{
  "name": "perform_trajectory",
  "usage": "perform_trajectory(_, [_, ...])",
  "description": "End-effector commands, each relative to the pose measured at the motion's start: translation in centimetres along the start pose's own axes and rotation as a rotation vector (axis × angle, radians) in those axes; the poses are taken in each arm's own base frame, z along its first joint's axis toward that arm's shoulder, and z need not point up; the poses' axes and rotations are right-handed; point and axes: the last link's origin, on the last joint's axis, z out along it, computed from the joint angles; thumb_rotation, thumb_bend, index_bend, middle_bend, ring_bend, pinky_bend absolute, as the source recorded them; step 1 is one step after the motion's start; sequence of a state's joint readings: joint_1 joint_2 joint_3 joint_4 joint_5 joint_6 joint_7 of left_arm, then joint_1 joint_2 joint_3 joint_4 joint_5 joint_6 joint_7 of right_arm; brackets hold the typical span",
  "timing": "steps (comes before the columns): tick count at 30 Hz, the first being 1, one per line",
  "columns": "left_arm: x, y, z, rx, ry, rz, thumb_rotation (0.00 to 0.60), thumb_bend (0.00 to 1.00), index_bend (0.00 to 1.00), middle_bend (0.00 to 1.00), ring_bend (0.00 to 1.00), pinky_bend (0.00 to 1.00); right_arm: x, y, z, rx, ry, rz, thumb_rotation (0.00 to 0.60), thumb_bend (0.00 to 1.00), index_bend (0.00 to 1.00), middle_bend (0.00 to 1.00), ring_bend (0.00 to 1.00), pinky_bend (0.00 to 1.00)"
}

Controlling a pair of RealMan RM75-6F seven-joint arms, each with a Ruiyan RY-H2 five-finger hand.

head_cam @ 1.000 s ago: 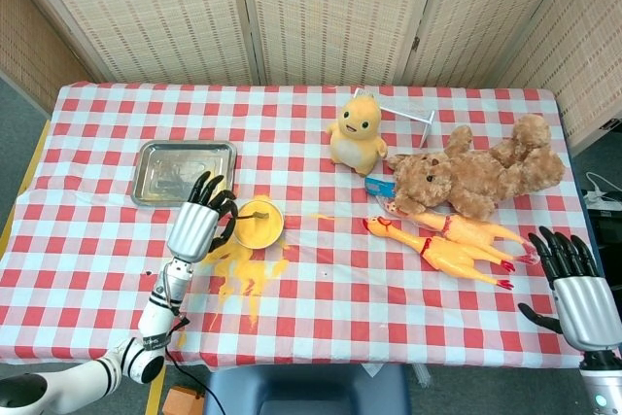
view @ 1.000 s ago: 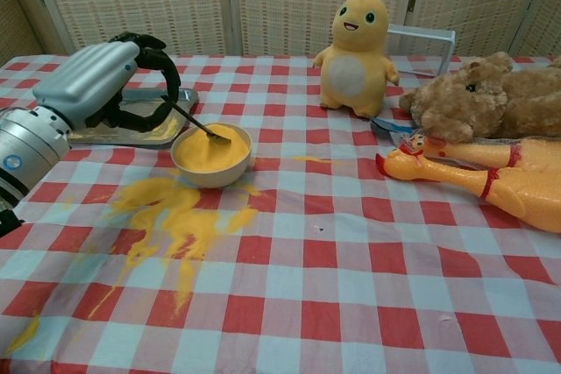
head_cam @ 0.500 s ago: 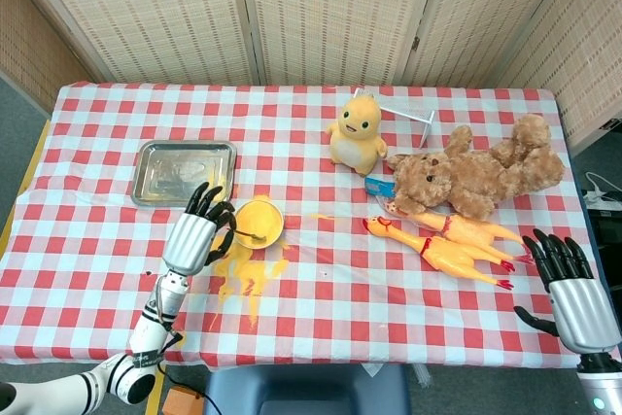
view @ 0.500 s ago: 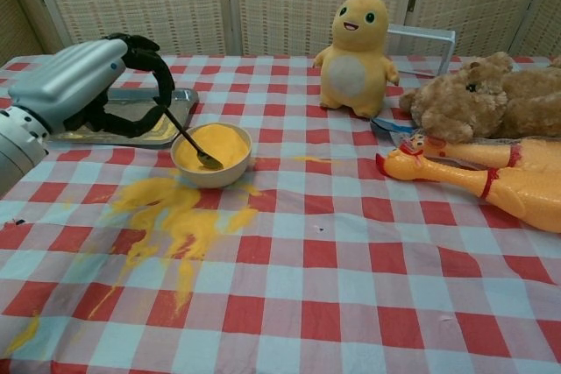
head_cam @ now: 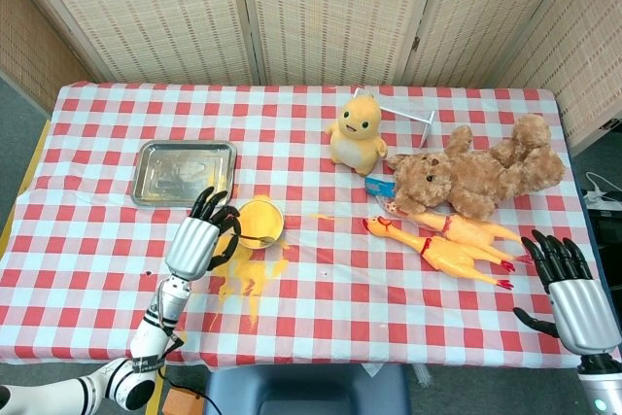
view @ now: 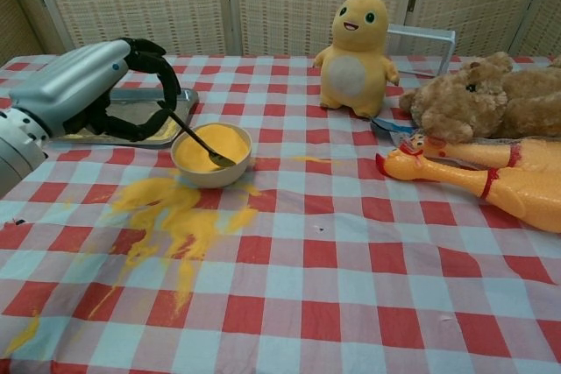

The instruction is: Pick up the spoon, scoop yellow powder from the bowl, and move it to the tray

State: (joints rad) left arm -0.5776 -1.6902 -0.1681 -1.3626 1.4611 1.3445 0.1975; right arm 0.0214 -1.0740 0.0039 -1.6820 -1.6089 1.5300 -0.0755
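Spoon, now lower, held by left hand's fingers.

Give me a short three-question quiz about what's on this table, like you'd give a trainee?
1. True or false: the left hand holds the spoon with its tip in the bowl.
2. Where is powder spilled? A) on the cloth in front of the bowl B) on the teddy bear C) nowhere
3. Fill in: the right hand holds ____.

Key: 1 true; 2 A; 3 nothing.
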Motion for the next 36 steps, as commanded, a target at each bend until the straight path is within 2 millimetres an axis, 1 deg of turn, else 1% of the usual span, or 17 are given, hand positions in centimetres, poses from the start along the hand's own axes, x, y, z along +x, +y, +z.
perform_trajectory(1, [0.0,-0.4,0.3,0.016,-0.003,0.008,0.6,0.78,0.84,0.35,0.1,0.06,0.0,0.0,0.0,-0.001,0.0,0.0,0.6,0.02,0.0,0.0,0.0,0.0])
perform_trajectory(13, [-0.9,-2.3,1.8,0.086,-0.034,0.022,0.6,0.78,0.84,0.35,0.1,0.06,-0.1,0.1,0.1,-0.009,-0.001,-0.004,0.6,0.02,0.0,0.0,0.0,0.0])
perform_trajectory(18, [-1.0,-3.2,2.7,0.122,0.001,0.029,0.6,0.78,0.84,0.36,0.1,0.06,0.0,0.2,0.1,-0.014,0.001,-0.003,0.6,0.02,0.0,0.0,0.0,0.0])
perform_trajectory(27, [-1.0,-4.1,4.0,0.138,0.084,0.043,0.6,0.78,0.84,0.36,0.11,0.06,0.3,0.3,0.0,-0.014,0.011,0.002,0.6,0.02,0.0,0.0,0.0,0.0])
perform_trajectory(33, [-1.1,-4.2,4.1,0.136,0.097,0.052,0.6,0.78,0.84,0.36,0.11,0.06,0.3,0.3,0.0,-0.015,0.013,0.002,0.6,0.02,0.0,0.0,0.0,0.0])
perform_trajectory(36, [-0.6,-3.7,3.8,0.105,0.127,0.05,0.6,0.78,0.84,0.36,0.11,0.06,0.3,0.3,-0.1,-0.012,0.011,0.002,0.6,0.02,0.0,0.0,0.0,0.0])
